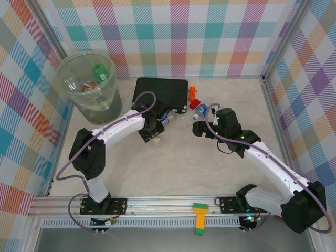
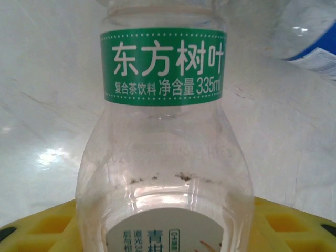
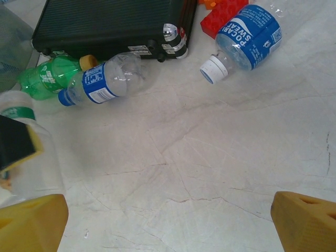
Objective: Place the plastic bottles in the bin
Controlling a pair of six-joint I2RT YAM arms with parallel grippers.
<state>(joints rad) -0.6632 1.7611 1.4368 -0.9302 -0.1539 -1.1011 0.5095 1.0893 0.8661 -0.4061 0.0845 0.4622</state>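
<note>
The clear bottle with a green label (image 2: 163, 157) sits between the two yellow fingers (image 2: 42, 228) of the left hand (image 2: 167, 231). The fingers lie against both its sides, so the hand is closed on it. Its cap and its bottom are cut off in the left wrist view, and I cannot tell if it rests on the table (image 3: 199, 157).

The right hand (image 3: 168, 220) is wide open and holds nothing. Well ahead of it lies a Pocari Sweat bottle (image 3: 247, 37), just beside a red toy brick (image 3: 223, 13). A bottle with a blue label (image 3: 107, 79) and a green bottle (image 3: 50, 79) lie touching in front of the black case (image 3: 105, 23).

The bin (image 1: 102, 105) stands at the far left. Some bottles are inside, but they are hard to count through its cloudy wall.
</note>
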